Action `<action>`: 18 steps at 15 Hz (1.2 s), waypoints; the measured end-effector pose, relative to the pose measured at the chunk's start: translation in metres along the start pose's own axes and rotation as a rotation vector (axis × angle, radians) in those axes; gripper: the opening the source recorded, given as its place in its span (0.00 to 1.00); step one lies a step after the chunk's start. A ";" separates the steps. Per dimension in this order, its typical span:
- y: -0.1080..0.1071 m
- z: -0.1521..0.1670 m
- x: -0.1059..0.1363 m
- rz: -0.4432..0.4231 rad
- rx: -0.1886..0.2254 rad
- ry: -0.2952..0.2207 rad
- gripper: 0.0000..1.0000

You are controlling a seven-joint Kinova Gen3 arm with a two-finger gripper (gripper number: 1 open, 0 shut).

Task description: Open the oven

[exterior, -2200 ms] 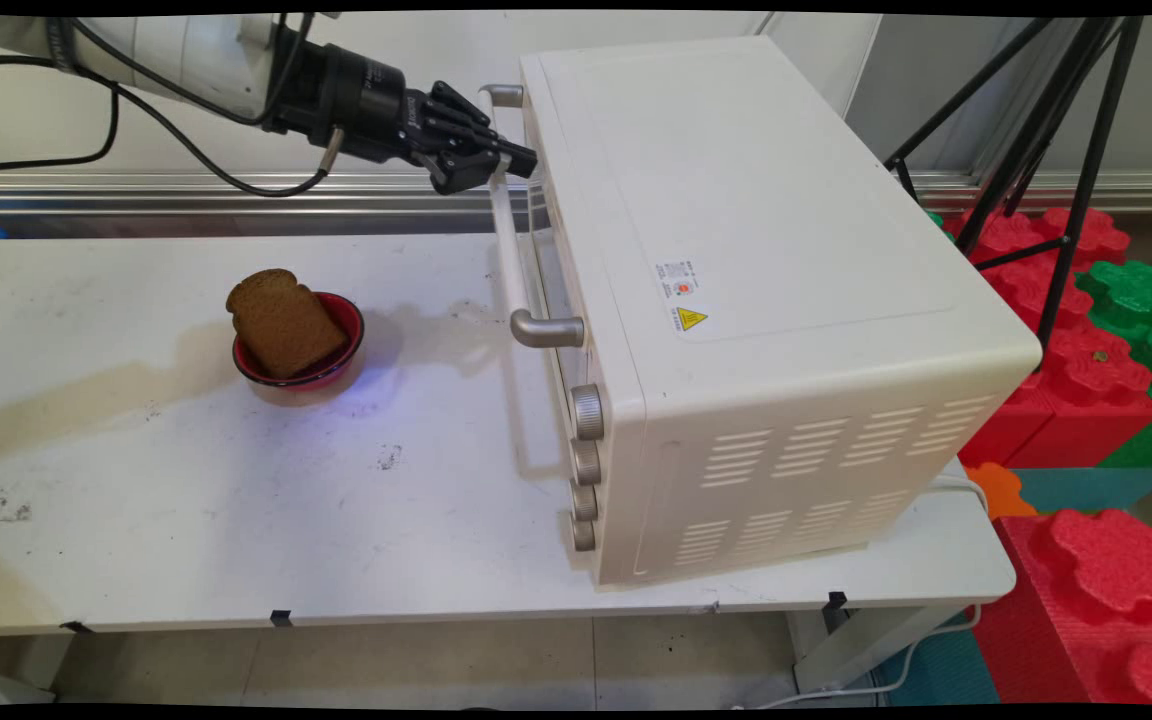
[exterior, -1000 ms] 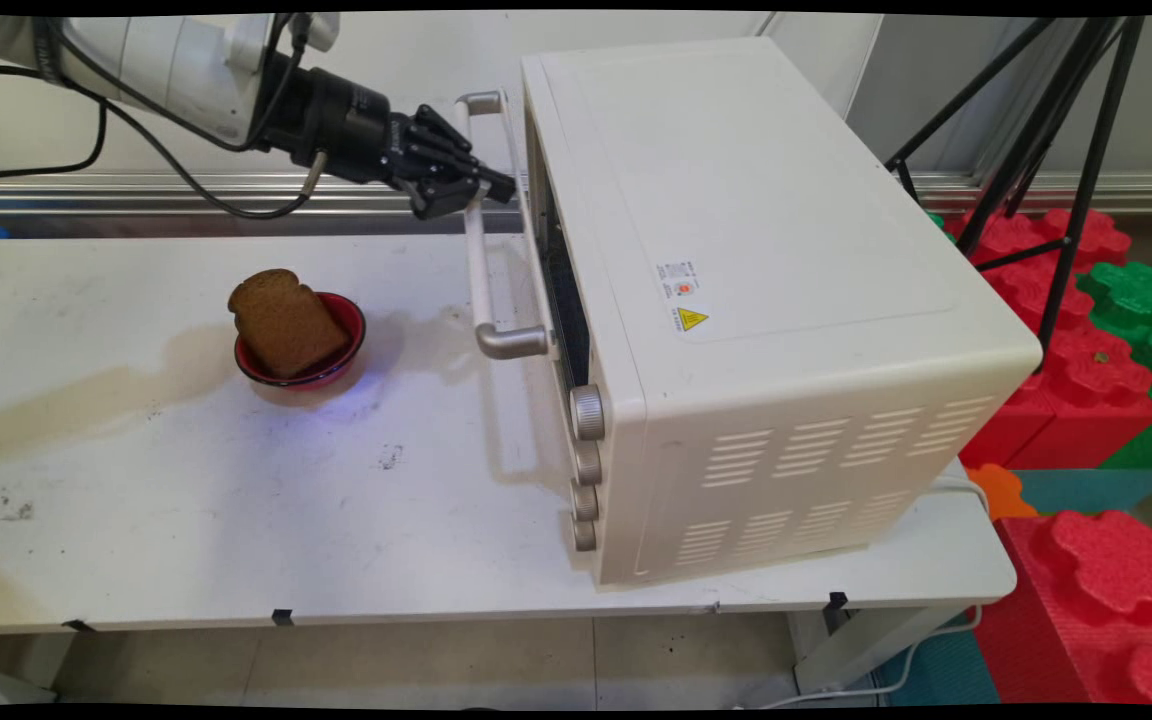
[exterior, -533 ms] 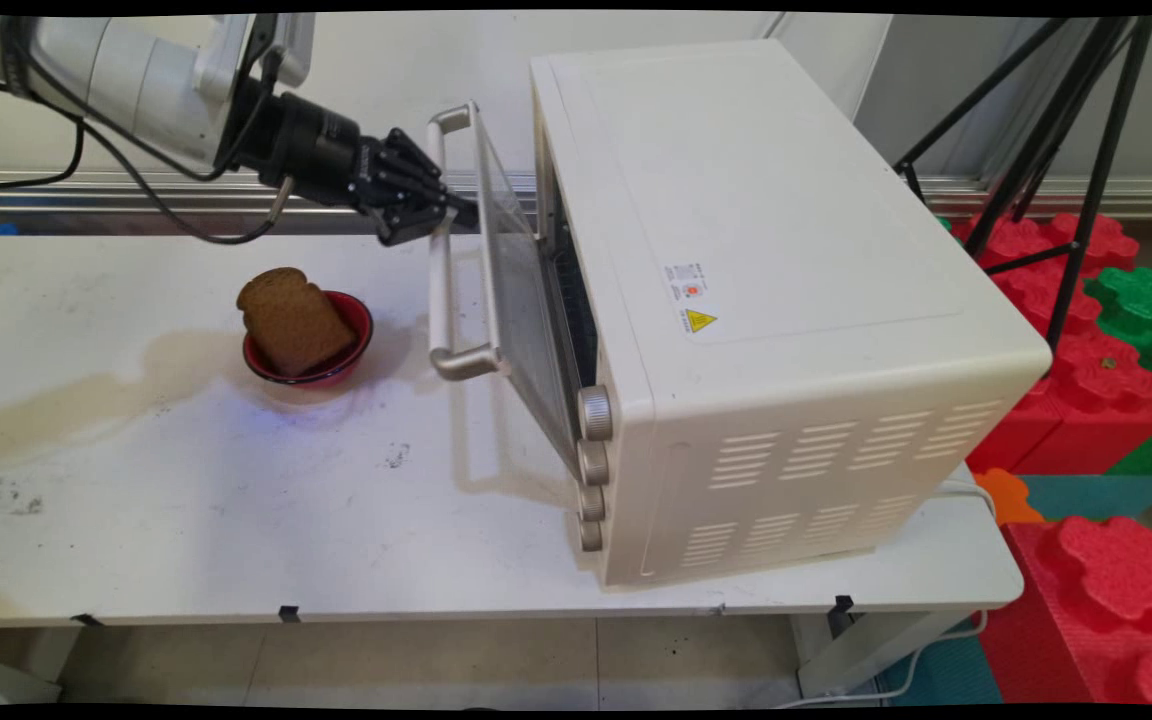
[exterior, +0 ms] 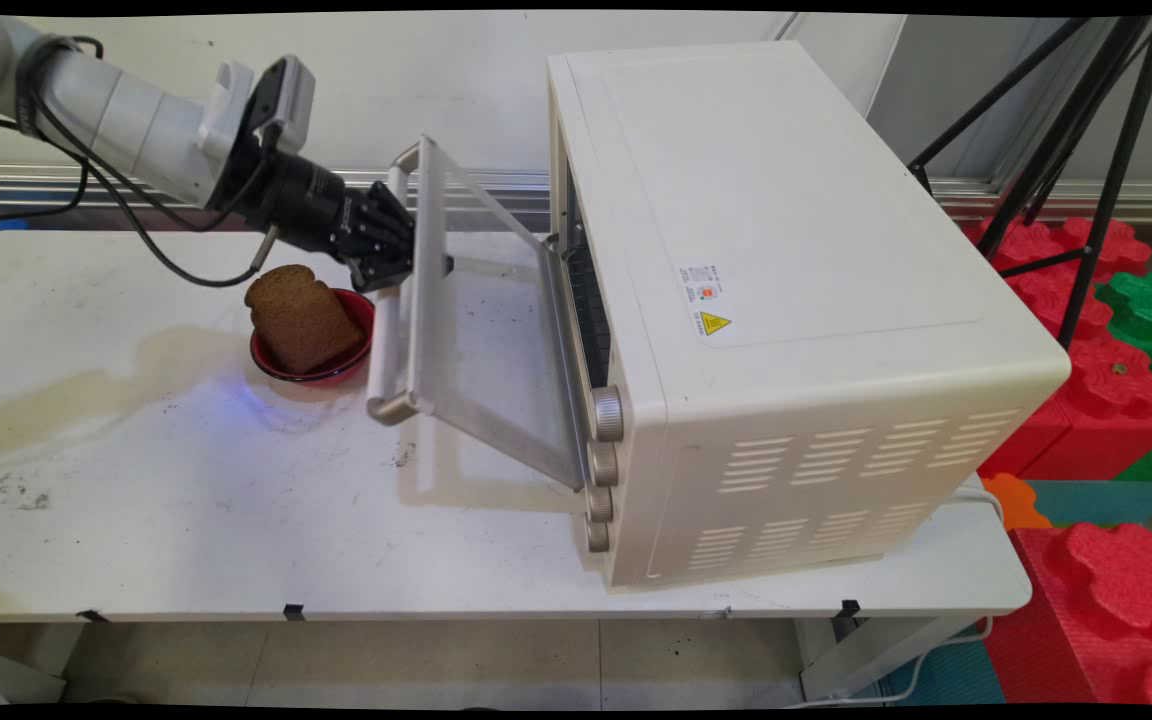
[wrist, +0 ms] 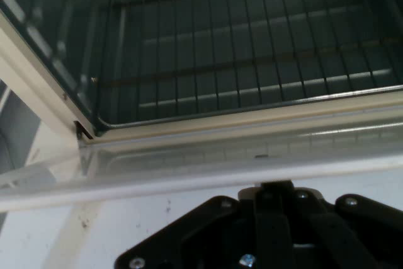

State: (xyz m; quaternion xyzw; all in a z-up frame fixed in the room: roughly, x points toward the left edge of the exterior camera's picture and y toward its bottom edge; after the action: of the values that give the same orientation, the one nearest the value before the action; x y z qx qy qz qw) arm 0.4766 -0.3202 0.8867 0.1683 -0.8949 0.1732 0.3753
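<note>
Claw (exterior: 414,262) on handle (exterior: 388,330); rack (wrist: 252,67) hand-view only.

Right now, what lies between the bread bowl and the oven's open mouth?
In the main view, the half-lowered glass door and its handle, which the gripper grasps, lie between the bowl and the oven.

Main view overlooks the table (exterior: 186,520); hand view (close) shares the oven (exterior: 786,300).

White table (exterior: 186,520), surface stained and scuffed toward its left side. Standing on it: a cream toaster oven (exterior: 786,300) at the right, and a red bowl (exterior: 321,350) left of it; the bowl's contact with the oven's handle cannot be confirmed.
</note>
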 end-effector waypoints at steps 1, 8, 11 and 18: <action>0.000 0.001 -0.004 0.002 -0.004 -0.007 0.00; -0.005 0.009 -0.028 0.015 -0.033 -0.055 0.00; -0.006 0.009 -0.043 0.016 -0.048 -0.084 0.00; -0.002 0.000 -0.075 0.011 -0.070 -0.141 0.00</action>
State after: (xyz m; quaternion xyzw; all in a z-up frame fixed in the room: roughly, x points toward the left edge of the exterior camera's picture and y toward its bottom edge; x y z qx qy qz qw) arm 0.5273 -0.3090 0.8326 0.1620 -0.9255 0.1315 0.3161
